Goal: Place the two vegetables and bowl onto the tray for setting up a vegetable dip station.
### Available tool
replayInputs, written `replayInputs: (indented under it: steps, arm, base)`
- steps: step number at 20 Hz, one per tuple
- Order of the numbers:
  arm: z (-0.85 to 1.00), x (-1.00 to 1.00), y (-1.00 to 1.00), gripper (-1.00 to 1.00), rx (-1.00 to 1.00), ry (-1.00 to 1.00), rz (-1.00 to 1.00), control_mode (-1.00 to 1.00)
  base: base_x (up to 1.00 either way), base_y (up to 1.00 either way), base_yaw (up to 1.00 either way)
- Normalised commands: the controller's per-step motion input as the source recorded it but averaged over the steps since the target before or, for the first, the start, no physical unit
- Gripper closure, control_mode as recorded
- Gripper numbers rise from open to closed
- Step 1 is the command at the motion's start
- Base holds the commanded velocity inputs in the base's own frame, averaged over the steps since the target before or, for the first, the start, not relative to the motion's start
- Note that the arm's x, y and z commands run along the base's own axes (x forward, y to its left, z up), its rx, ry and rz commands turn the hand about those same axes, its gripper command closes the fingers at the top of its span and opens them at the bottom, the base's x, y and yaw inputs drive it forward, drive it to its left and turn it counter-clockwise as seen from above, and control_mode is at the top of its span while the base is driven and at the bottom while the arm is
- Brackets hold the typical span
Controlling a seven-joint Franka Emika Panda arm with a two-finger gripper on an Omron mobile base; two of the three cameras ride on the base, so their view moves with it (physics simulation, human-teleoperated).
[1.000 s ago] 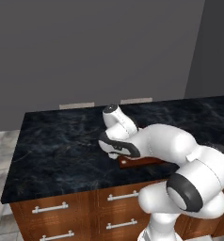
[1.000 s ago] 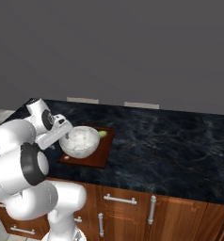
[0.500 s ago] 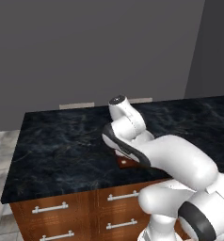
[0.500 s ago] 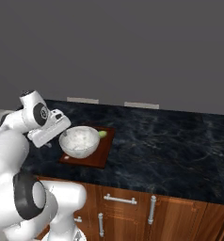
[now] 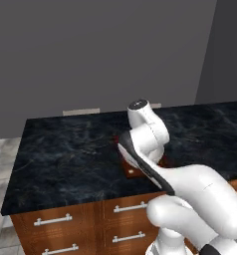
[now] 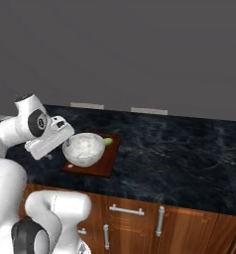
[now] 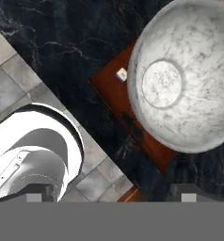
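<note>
Dark marble counter (image 6: 179,149). Bowl (image 6: 84,149) seated on tray (image 6: 97,168), just ahead of gripper (image 6: 65,140); jaws spread wide, empty. Likely rigid, smooth, slippery; best pinched at rim.

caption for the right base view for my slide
White marbled bowl on the wooden tray, green vegetable beside it, open end effector alongside.
</note>
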Motion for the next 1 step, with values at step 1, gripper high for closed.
replayInputs:
  steps: [1]
  arm:
    - [0.29, -0.52, -0.07, -1.0, 0.0, 0.0, 0.0, -1.0]
  base:
    - [0.0, 0.0, 0.0]
